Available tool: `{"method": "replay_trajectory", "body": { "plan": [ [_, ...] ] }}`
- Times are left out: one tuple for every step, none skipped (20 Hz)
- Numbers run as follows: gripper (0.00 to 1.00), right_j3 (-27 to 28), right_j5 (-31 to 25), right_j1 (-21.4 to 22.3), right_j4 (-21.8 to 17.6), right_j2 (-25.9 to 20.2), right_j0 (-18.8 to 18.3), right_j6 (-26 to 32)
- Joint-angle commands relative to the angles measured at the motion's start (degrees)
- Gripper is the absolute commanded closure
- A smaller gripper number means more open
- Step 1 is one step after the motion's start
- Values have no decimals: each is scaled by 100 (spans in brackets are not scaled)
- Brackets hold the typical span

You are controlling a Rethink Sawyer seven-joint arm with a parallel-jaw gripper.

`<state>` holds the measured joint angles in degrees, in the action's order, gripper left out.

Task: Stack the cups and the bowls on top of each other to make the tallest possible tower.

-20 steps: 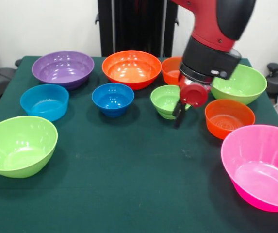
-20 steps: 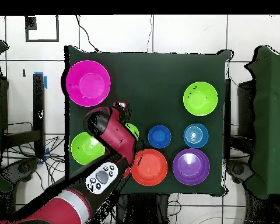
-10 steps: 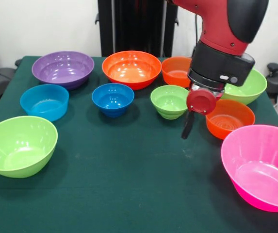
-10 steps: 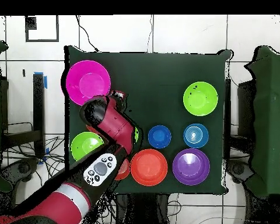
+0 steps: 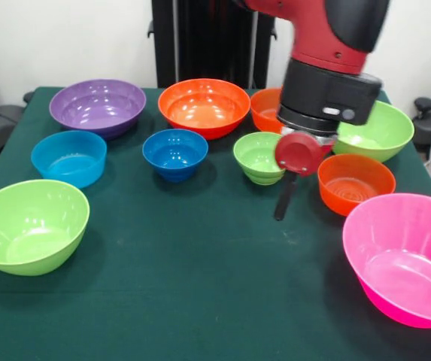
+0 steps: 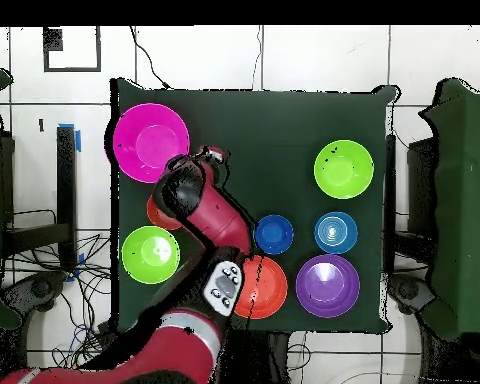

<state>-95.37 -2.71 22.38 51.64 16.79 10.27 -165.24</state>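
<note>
The cups and bowls stand singly on the green table (image 5: 200, 286); no tower is in view. From left to right in the front view I see a lime green bowl (image 5: 28, 224), a light blue one (image 5: 68, 156), purple (image 5: 97, 105), a footed blue one (image 5: 174, 153), a large orange one (image 5: 204, 107), a small green one (image 5: 256, 156), a small orange one (image 5: 268, 109), a mid orange one (image 5: 354, 180), a lime green one (image 5: 377, 129) and a pink one (image 5: 403, 256). My gripper (image 5: 280, 210) hangs well above the cloth between the small green and mid orange bowls, holding nothing.
In the overhead view the arm (image 6: 219, 225) lies across the small green bowl and part of the mid orange bowl (image 6: 155, 212). The pink bowl (image 6: 150, 141) lies just beside the gripper (image 6: 212, 156). Bare cloth (image 6: 274, 130) stretches beyond the gripper.
My gripper drew away from the small green bowl toward the table's near side, swung right toward the mid orange bowl, then shifted slightly back left. No bowl moved.
</note>
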Motion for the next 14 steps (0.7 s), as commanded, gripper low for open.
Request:
{"method": "replay_trajectory", "body": {
  "plan": [
    [0, -1308, 906, 686, -1652, -2072, -910, -201],
    [0, -1342, 941, 703, -1809, -2143, -977, -256],
    [0, -1375, 976, 720, -1966, -2214, -1045, -311],
    [0, -1381, 957, 728, -2087, -2242, -1081, -346],
    [0, -1416, 989, 735, -2246, -2318, -1157, -345],
    [0, -1416, 990, 729, -2328, -2332, -1174, -375],
    [0, -1433, 1011, 721, -2419, -2360, -1202, -401],
    [0, -1450, 1031, 713, -2510, -2387, -1230, -428],
    [0, -1482, 1040, 722, -2626, -2420, -1274, -415],
    [0, -1494, 1040, 725, -2709, -2445, -1303, -411],
    [0, -1518, 1008, 733, -2831, -2477, -1343, -346],
    [0, -1522, 1015, 733, -2900, -2488, -1355, -346],
    [0, -1525, 1013, 738, -3008, -2531, -1395, -324],
    [0, -1529, 1011, 747, -3046, -2543, -1400, -336]
  ]
}}
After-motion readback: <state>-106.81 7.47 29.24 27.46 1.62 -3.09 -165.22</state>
